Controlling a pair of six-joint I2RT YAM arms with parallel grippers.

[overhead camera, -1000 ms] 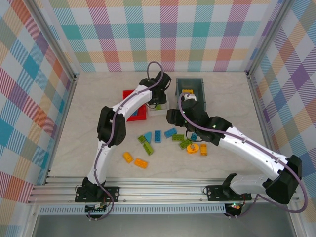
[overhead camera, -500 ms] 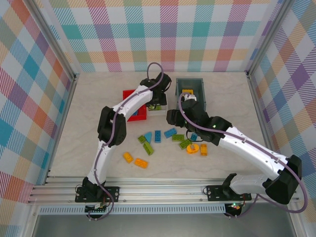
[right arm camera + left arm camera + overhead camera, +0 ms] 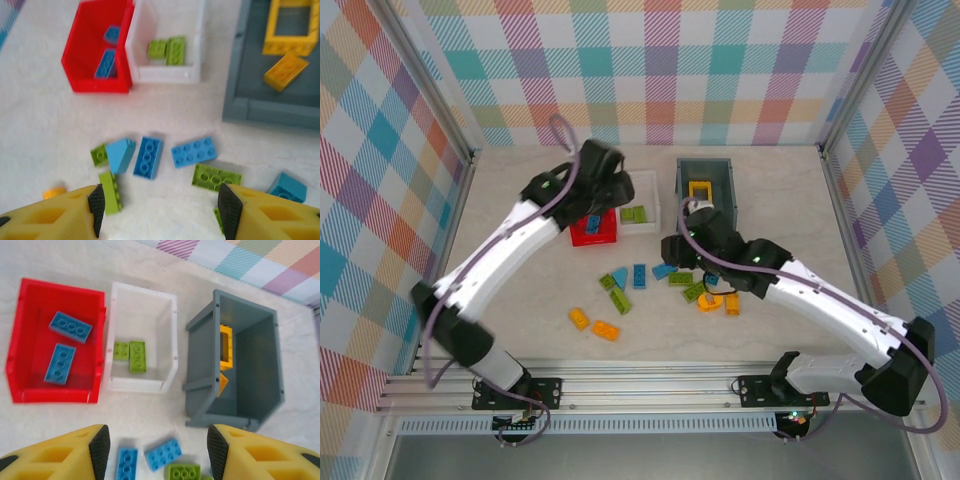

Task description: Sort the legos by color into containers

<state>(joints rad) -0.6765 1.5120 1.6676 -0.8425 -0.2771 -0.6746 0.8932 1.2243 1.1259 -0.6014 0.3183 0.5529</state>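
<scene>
My left gripper (image 3: pixel 612 195) hangs high over the red container (image 3: pixel 592 232), open and empty (image 3: pixel 158 452). Two blue legos (image 3: pixel 70 326) lie in the red container (image 3: pixel 22 340). Two green legos (image 3: pixel 137 356) lie in the white container (image 3: pixel 172 340). A yellow frame (image 3: pixel 226 345) sits in the grey container (image 3: pixel 200 360). My right gripper (image 3: pixel 672 248) hovers above the loose legos, open with nothing in it (image 3: pixel 161 209). Below it lie blue bricks (image 3: pixel 147 157), a blue slope (image 3: pixel 119 154) and green bricks (image 3: pixel 216 177).
Orange bricks (image 3: pixel 606 330) lie toward the near edge, left of centre. An orange cluster (image 3: pixel 718 300) sits under the right forearm. The three containers stand side by side at the back, the white container (image 3: pixel 638 212) between the other two. Checked walls enclose the table on three sides.
The left gripper has risen and drawn back left from over the white container, its elbow swinging far out left. Green bricks now show in that container. The right gripper edged down toward the loose bricks.
</scene>
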